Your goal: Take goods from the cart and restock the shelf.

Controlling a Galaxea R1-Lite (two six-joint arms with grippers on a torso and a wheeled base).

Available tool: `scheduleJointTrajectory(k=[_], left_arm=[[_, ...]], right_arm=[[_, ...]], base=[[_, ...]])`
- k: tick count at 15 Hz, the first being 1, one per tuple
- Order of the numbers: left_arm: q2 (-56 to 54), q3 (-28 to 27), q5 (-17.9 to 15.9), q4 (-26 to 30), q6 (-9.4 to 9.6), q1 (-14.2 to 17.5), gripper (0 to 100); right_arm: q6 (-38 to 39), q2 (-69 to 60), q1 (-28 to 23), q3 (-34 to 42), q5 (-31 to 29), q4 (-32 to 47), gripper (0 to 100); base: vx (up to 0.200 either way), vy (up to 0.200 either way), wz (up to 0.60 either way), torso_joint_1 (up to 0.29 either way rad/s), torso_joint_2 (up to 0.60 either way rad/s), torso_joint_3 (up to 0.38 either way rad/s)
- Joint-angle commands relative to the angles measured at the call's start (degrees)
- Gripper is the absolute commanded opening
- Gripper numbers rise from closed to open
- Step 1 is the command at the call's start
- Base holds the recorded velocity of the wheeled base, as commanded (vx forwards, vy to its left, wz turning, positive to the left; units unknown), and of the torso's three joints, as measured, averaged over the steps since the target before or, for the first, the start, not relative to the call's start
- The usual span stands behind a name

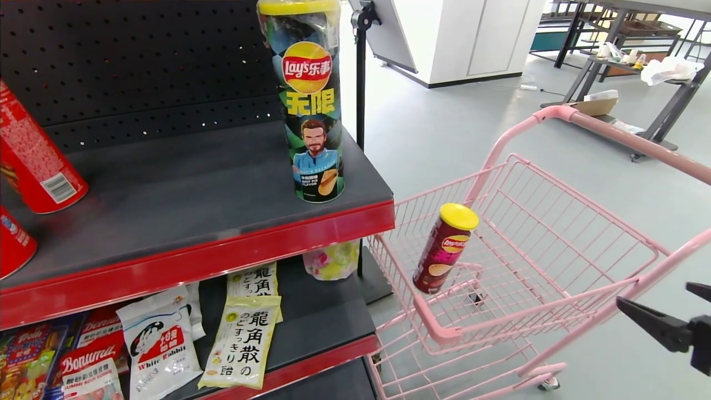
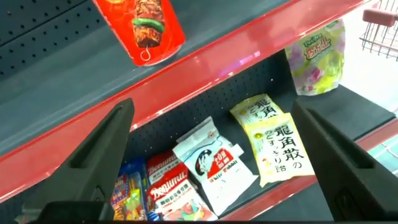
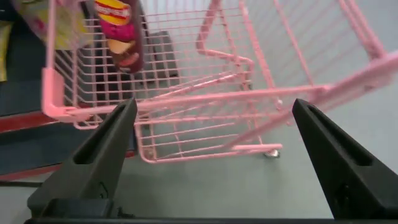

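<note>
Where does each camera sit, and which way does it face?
Head view: on the head, down at shelf and cart; right end effector at edge.
Left wrist view: left wrist, facing lower-shelf snack bags past the left end effector.
Right wrist view: right wrist, facing cart past the right end effector; maroon can also in head view.

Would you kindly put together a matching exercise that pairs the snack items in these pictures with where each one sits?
Things:
1. green can
2. maroon can
3. white bag

Places:
A. leaning inside the pink cart
B. lying on the lower shelf
C. standing upright on the upper shelf, near its right end

Pairs: 1-C, 2-A, 3-B
</note>
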Motion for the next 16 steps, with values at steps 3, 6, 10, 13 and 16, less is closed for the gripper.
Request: scheduleJointTrajectory(k=[3, 6, 10, 13, 16], left_arm=[[2.38, -0.02, 0.10, 0.11, -9.72, 0.17, 100], [2.38, -0.55, -0.42, 2.39, -16.05, -0.09, 100], [2.20, -0.46, -3.41, 3.62, -18.16, -0.18, 100], [2.64, -0.55, -3.76, 3.71, -18.07, -0.18, 100], [2.64, -0.37, -3.76, 3.89, -18.07, -0.18, 100]], right_arm=[[1.76, 23.20, 6.07, -6.53, 7.18, -9.97, 100], [3.35, 33.49, 9.23, -8.99, 8.15, -17.44, 100], [4.05, 42.98, 12.13, -13.82, 8.68, -22.19, 100], [4.93, 47.28, 12.48, -17.51, 10.26, -22.98, 100], [6.51, 50.45, 12.66, -20.76, 10.17, -24.12, 100]], base=[[0.000, 0.000, 0.00, 0.000, 0.00, 0.000], [0.000, 0.000, 0.00, 0.000, 0.00, 0.000], [0.000, 0.000, 0.00, 0.000, 0.00, 0.000], [0.000, 0.000, 0.00, 0.000, 0.00, 0.000], [0.000, 0.000, 0.00, 0.000, 0.00, 0.000]])
